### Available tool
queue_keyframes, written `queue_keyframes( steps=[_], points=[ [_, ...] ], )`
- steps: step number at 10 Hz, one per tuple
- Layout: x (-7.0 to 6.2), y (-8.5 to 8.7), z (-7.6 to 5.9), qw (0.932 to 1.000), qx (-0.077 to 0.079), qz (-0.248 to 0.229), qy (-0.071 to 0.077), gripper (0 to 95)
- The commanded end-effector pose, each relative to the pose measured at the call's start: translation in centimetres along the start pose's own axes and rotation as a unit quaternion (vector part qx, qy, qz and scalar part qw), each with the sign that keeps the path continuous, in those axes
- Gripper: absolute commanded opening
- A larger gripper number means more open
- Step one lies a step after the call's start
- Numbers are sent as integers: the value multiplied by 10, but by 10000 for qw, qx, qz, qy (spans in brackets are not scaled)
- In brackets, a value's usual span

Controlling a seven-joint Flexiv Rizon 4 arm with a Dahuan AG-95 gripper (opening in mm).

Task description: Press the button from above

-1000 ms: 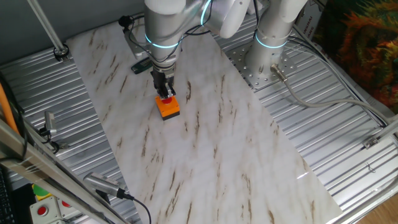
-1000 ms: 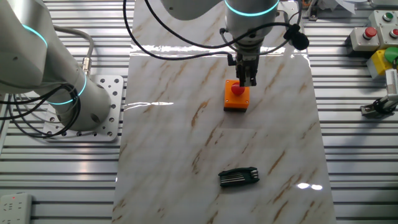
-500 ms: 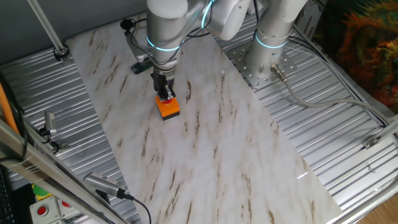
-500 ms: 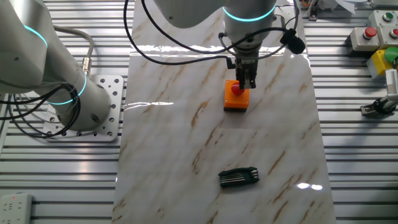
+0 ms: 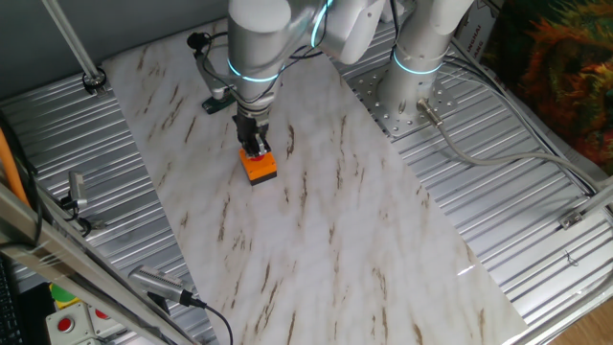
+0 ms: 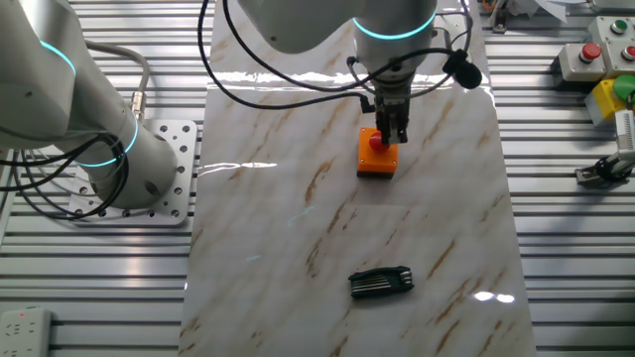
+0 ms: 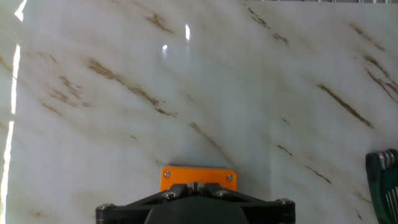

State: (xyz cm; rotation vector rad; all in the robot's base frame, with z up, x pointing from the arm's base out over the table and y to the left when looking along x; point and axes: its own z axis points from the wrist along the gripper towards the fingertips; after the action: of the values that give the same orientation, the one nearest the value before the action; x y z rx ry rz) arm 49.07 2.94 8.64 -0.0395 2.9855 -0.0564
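Observation:
The button is a small red cap [image 6: 376, 146] on a square orange box [image 6: 376, 161] on the marble board. In one fixed view the box [image 5: 260, 168] shows, but the fingers hide part of the red cap. My gripper [image 6: 391, 137] points straight down, with its tips right at the top of the red cap. It also shows in the fixed view from the other side [image 5: 256, 149]. In the hand view my gripper [image 7: 196, 185] has its fingertips touching each other, so it is shut and holds nothing. The orange box [image 7: 199, 175] lies just beyond the tips; the cap is hidden.
A black folding hex-key set [image 6: 380, 283] lies on the board nearer the front and shows at the hand view's right edge [image 7: 385, 180]. A pale control panel [image 6: 585, 58] and a yellow box [image 6: 610, 96] stand at the far right. The arm's base [image 6: 129, 164] stands to the left.
My gripper has come down a little onto the button; the red cap, visible beside the fingers a second ago, is still partly visible in both fixed views. The box has not moved.

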Motion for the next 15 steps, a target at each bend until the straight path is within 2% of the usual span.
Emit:
queue_keyframes(
  steps=[1, 2, 3, 4, 5, 6, 7, 9, 11, 12, 15],
  points=[
    [3, -1, 8, 9996, 105, -70, -241, 0],
    [4, -1, 9, 9993, 87, -86, -344, 0],
    [3, -1, 9, 9991, 241, -164, -306, 0],
    [3, -1, 7, 9996, 182, -122, -173, 0],
    [2, -1, 3, 10000, -57, -23, 48, 0],
    [1, -2, -4, 9996, -197, 25, 200, 0],
    [0, -2, -12, 9988, -243, 62, 411, 0],
    [-1, -2, -19, 9976, -459, 114, 509, 0],
    [-1, -2, -20, 9974, -513, 137, 479, 0],
    [-1, -2, -21, 9965, -517, 172, 626, 0],
    [-1, -1, -27, 9951, -541, 244, 789, 0]
  ],
)
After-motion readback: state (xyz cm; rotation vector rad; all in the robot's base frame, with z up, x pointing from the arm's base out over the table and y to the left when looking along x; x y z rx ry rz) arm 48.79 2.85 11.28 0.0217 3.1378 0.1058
